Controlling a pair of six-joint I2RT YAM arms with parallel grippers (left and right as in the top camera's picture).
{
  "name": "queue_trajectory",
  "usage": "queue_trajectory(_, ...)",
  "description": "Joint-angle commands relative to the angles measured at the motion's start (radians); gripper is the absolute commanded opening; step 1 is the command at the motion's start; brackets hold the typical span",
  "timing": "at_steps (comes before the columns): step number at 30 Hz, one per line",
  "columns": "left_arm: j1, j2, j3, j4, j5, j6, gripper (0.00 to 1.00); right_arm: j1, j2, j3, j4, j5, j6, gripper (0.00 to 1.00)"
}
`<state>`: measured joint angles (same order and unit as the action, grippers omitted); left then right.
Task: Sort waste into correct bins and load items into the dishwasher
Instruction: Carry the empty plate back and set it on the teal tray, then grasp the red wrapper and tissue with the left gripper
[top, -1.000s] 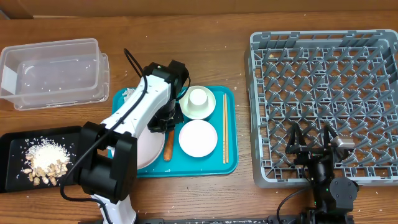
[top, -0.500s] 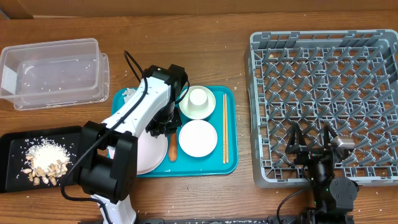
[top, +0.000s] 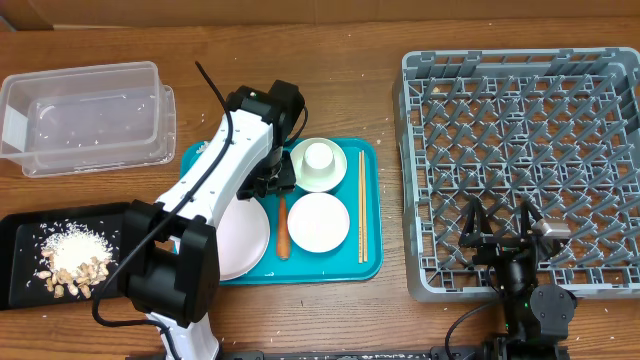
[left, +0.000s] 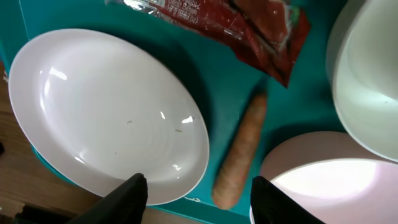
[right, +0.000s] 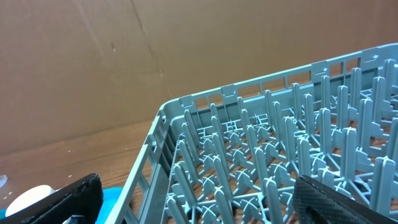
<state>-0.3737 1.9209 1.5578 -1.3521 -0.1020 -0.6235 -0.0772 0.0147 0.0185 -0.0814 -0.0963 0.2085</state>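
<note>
My left gripper (left: 199, 208) hangs open over the teal tray (top: 368, 255). Below the gap between its fingers, an orange carrot (left: 241, 154) lies loose on the tray, between the large plate (left: 106, 112) and a pinkish bowl (left: 323, 186). A red shiny wrapper (left: 249, 25) lies just beyond the carrot. In the overhead view the left gripper (top: 278, 188) is above the carrot (top: 283, 226). A small cup (top: 318, 157) sits in the far bowl. My right gripper (right: 205, 208) stands open at the near edge of the grey dish rack (top: 520, 70), holding nothing.
A clear tub (top: 85, 118) stands at the far left. A black tray (top: 20, 270) with rice and nut scraps (top: 72, 255) sits at the near left. Chopsticks (top: 361, 205) lie along the teal tray's right side.
My left gripper has opened and pulled back toward the far side. The carrot has shifted slightly right and now lies free on the teal tray. The right arm has not moved.
</note>
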Motion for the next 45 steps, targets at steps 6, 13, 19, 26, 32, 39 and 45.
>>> queue_trajectory(6,0.019,0.005,0.018,0.078,-0.073,0.018,0.75,-0.003,-0.012,-0.01,0.005,0.009,-0.007,1.0)
queue_trajectory(13,0.106,0.005,0.018,0.129,0.017,-0.024,0.76,-0.003,-0.012,-0.01,0.005,0.009,-0.007,1.0)
queue_trajectory(19,0.208,0.005,0.018,0.188,0.109,-0.066,0.84,-0.003,-0.012,-0.01,0.005,0.009,-0.007,1.0)
queue_trajectory(26,0.223,0.005,0.016,0.272,0.148,-0.177,0.77,-0.003,-0.012,-0.01,0.005,0.009,-0.007,1.0)
queue_trajectory(32,0.172,0.018,0.012,0.281,0.13,-0.242,0.73,-0.003,-0.012,-0.01,0.005,0.009,-0.007,1.0)
queue_trajectory(39,0.149,0.096,0.01,0.308,0.101,-0.386,0.74,-0.003,-0.012,-0.01,0.005,0.009,-0.007,1.0)
queue_trajectory(45,0.153,0.158,0.01,0.335,0.091,-0.394,0.7,-0.003,-0.012,-0.01,0.005,0.009,-0.007,1.0)
